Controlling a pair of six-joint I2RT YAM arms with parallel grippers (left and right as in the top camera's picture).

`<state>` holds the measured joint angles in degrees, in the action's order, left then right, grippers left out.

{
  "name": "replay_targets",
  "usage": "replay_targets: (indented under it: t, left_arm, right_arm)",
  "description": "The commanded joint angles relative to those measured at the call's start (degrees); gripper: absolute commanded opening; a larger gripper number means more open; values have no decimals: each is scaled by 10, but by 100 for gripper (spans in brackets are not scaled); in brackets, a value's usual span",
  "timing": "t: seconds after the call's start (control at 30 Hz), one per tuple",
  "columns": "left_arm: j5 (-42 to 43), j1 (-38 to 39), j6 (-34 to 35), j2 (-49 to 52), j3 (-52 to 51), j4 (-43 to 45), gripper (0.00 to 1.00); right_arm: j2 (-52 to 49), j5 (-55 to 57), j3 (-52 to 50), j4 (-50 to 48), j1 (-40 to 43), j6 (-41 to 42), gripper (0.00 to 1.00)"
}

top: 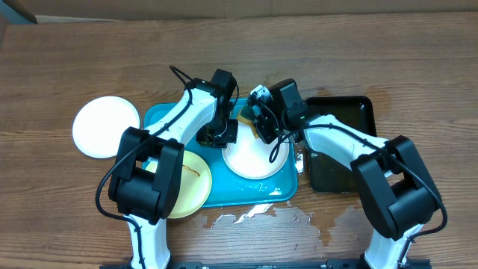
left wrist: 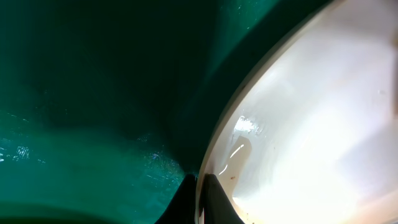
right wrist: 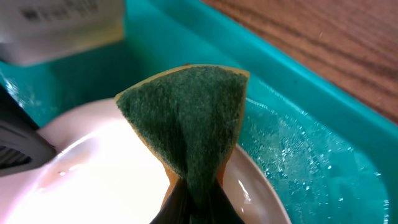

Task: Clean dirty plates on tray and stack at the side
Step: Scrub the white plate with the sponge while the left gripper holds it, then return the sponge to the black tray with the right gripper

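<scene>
Note the large turquoise-blue rectangular plastic tray [top: 164, 113] on the wooden table [top: 418, 60]. In the tray's right half: a round shallow white plate [top: 250, 158], left rim pinched in the closed left gripper [top: 222, 137]. Over that plate's far edge: the right gripper [top: 263, 128], clamped on a green scouring sponge with yellow backing [right wrist: 186, 124]. Over the tray's near left corner: a pale yellow plate [top: 190, 187] bearing a thin dark smear. Left of the tray: a second white plate [top: 104, 125]; right of it, a smaller black tray [top: 340, 142]; before it, puddled water [top: 261, 217].
</scene>
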<state>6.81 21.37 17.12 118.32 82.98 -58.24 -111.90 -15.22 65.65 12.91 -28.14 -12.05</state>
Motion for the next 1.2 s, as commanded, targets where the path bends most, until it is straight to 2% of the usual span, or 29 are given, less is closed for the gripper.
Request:
replay_targets:
  t: [0.0,0.33,0.9,1.17]
  left_arm:
    - [-28,0,-4,14,-13,-2,4]
    - [-28,0,-4,14,-13,-2,4]
    - [-28,0,-4,14,-13,-3,4]
    - [-28,0,-4,14,-13,-8,4]
  right_arm:
    - [-5,9,11,-2,5,-4,4]
    - [-5,63,11,49,6,-45,4]
    - [-1,255,13,70,12,-60,4]
    - [80,262,28,75,15,-58,4]
